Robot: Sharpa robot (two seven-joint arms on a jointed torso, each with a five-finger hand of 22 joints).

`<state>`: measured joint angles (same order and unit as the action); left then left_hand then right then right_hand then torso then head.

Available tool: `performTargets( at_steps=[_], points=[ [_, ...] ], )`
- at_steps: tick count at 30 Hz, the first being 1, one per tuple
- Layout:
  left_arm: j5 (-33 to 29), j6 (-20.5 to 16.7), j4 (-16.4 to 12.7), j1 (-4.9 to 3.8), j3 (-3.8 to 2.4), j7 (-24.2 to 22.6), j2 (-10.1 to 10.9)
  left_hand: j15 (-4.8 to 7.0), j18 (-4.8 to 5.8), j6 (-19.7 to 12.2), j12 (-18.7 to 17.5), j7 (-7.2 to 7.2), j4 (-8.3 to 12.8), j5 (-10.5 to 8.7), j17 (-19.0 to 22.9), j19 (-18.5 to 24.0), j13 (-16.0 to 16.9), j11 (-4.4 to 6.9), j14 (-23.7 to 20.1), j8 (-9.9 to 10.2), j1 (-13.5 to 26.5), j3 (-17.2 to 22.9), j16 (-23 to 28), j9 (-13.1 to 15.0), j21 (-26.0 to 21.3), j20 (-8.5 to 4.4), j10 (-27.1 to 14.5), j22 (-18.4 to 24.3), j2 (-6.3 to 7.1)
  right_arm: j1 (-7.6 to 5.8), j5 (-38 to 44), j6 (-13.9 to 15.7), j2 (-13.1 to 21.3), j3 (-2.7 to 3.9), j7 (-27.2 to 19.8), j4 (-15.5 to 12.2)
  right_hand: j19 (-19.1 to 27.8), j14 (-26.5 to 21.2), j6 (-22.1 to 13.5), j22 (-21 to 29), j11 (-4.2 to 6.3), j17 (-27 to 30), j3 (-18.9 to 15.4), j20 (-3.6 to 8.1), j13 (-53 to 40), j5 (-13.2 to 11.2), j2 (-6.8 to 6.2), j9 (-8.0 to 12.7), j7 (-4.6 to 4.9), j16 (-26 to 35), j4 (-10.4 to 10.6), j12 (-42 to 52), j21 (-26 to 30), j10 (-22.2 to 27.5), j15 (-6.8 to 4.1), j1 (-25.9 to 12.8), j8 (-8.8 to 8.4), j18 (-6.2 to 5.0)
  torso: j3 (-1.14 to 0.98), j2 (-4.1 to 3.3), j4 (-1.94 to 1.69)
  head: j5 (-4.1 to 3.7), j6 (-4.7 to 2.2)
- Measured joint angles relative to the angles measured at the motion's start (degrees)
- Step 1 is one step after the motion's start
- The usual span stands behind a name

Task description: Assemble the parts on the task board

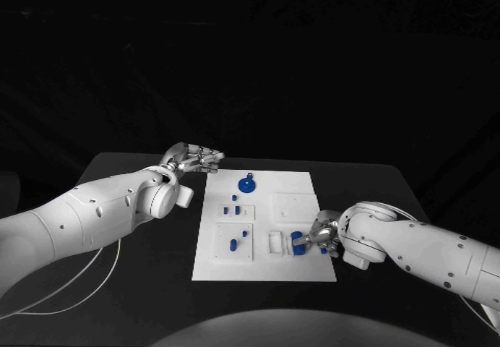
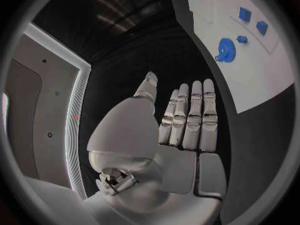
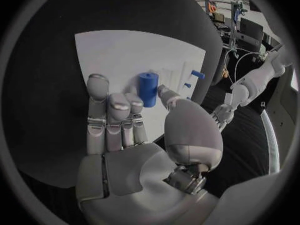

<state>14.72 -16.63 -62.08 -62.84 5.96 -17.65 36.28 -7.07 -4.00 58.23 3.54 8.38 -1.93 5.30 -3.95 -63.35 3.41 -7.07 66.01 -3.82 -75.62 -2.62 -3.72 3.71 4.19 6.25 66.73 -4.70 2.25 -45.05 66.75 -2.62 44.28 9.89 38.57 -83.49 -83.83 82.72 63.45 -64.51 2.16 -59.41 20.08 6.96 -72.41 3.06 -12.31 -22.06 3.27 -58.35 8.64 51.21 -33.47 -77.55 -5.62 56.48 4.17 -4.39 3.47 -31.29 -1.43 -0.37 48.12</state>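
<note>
Board (image 1: 297, 269) = white plate mid-table (image 1: 125, 289), long side running away from robot. Blue parts on it: round gear-like piece (image 1: 247, 185) near far end, small pegs (image 1: 235, 210) in a row mid-left, a couple more (image 1: 240, 238) in a raised square block near-left; too small in head view to tell whether seated or loose. Right hand (image 1: 321, 237) at board's near-right edge, fingers over a blue cylinder (image 1: 298, 243). Right wrist view: cylinder (image 3: 148, 89) lying on its side on board, thumb tip (image 3: 167, 94) just beside it on one side, other fingertips (image 3: 119, 103) just beside it on the other, fingers partly curled. Contact hard to read; looks like a light pinch but can't tell if actually grasped, cylinder underside hidden. Left hand (image 1: 195, 158) off the board, over black table past the far-left corner, well apart from parts. Left wrist view: fingers (image 2: 190, 117) straight, side by side, thumb out, nothing in palm — released. Same view catches gear-like piece (image 2: 225, 49) and two blue blocks (image 2: 252, 21) on the board (image 2: 262, 80), cut off by circle's rim.
</note>
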Motion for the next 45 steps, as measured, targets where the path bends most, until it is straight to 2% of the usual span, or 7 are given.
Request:
performTargets(
  at_steps=[2,8,13,33,38,41,45],
  points=[
    [-0.1,0.1,-0.1,0.00,0.00,0.0,0.0,0.00,0.00,0.0,0.0,0.00,0.0,0.00,0.0,0.0,0.0,0.00,0.0,0.0,0.0,0.0,0.0,0.0,0.0,0.00,0.0,0.2,0.00,0.04,0.1,0.3,-0.4,0.02,0.0,0.5,0.0,0.0,0.0,-0.1,-0.01,-0.1,-0.5,0.00,-0.1,0.0,-0.11,-0.3,0.03,0.0,0.5,0.0,0.0,0.0,0.00,0.1,0.02,0.00,0.00,-0.03,-0.02,0.00,0.07],
    [-0.2,0.2,-0.4,0.01,0.00,-0.1,0.2,0.00,0.00,-0.1,0.0,0.12,-0.1,0.00,0.0,-0.2,0.0,0.00,0.0,0.0,0.0,0.1,0.0,0.0,0.0,0.22,0.0,0.4,0.03,0.35,0.8,1.1,-1.5,-0.02,0.0,1.9,0.0,0.0,0.0,-0.8,-0.20,-0.7,-1.8,0.00,-0.7,0.0,0.01,-21.4,0.06,0.0,1.3,-0.1,0.0,-0.2,0.01,1.4,-0.04,0.00,-0.01,-0.14,-0.12,0.15,0.36],
    [-0.3,0.4,-0.5,0.01,0.00,-0.1,0.3,0.00,0.00,-0.2,0.0,0.20,-0.1,-0.26,0.0,-0.2,0.0,0.00,0.0,0.0,0.3,0.1,0.0,0.0,0.0,0.22,0.0,0.5,0.28,0.51,1.2,1.8,-2.1,-0.15,-0.2,2.6,0.0,0.2,0.1,-1.0,-0.21,-0.9,-1.5,0.00,-1.1,0.0,0.96,-29.5,0.17,0.0,1.0,-0.1,0.0,-0.2,0.21,2.6,-0.06,0.00,-0.02,-0.19,-0.12,0.24,0.47],
    [-0.4,0.7,-0.3,0.02,0.00,0.0,0.3,0.00,0.00,-0.2,0.0,0.21,-0.4,-0.26,0.0,-0.2,0.0,-0.20,0.0,0.0,0.6,0.4,0.0,0.0,0.0,0.21,-0.2,0.5,-0.03,0.51,1.1,4.5,-1.6,-0.88,-0.6,1.5,0.0,0.6,2.7,-2.7,0.02,-1.2,-2.1,-0.01,-0.1,12.2,4.51,-29.8,-1.02,-0.2,-11.5,-0.6,-0.3,-0.8,0.25,1.3,-0.91,0.60,-0.04,-0.32,-0.18,0.47,0.69],
    [-0.4,0.8,-0.1,0.02,0.00,0.1,0.3,0.00,0.01,-0.2,0.0,0.21,-0.4,-0.26,0.0,-0.2,0.0,-0.20,0.0,0.0,0.6,0.4,0.0,0.0,0.0,0.21,-0.2,0.5,-0.03,0.48,-0.5,6.0,-0.6,-1.02,-0.7,0.2,0.0,0.6,3.2,-3.1,0.21,-1.0,-3.1,-0.01,0.1,13.2,5.83,-20.7,-1.15,-0.2,-12.5,-0.7,0.0,-0.6,0.25,1.5,-0.65,0.55,-0.07,-0.35,-0.18,0.56,0.71],
    [-0.4,0.8,0.0,0.02,0.00,0.1,0.3,0.00,0.01,-0.5,0.0,0.22,-0.4,-0.26,0.0,-0.2,0.0,-0.20,0.0,0.0,0.6,0.4,0.0,0.0,0.0,0.21,-0.2,0.5,-0.03,0.11,-1.9,6.6,-0.3,-0.94,-0.8,-0.6,0.0,0.5,3.3,-3.2,0.22,-1.0,-3.2,-0.01,0.2,13.6,6.79,-3.0,-1.21,-0.2,-12.8,-0.7,0.0,-0.6,0.20,2.3,-0.63,0.53,-0.08,-0.38,-0.17,0.58,0.71],
    [-0.4,0.8,0.3,0.02,0.00,0.1,0.3,0.00,0.01,-1.0,0.0,0.26,-0.4,-0.26,0.0,-0.2,0.0,-0.20,0.0,0.0,0.6,0.4,0.0,0.0,0.0,0.21,-0.2,0.6,-0.03,-0.52,-3.9,7.5,0.0,-0.84,-0.9,-1.4,0.0,0.4,3.3,-3.4,0.61,-1.0,-3.1,-0.01,0.2,14.6,7.87,0.3,-1.24,-0.2,-13.8,-0.7,0.0,-0.2,0.11,3.3,-1.09,0.47,-0.08,-0.42,-0.18,0.58,0.69]
  ],
)
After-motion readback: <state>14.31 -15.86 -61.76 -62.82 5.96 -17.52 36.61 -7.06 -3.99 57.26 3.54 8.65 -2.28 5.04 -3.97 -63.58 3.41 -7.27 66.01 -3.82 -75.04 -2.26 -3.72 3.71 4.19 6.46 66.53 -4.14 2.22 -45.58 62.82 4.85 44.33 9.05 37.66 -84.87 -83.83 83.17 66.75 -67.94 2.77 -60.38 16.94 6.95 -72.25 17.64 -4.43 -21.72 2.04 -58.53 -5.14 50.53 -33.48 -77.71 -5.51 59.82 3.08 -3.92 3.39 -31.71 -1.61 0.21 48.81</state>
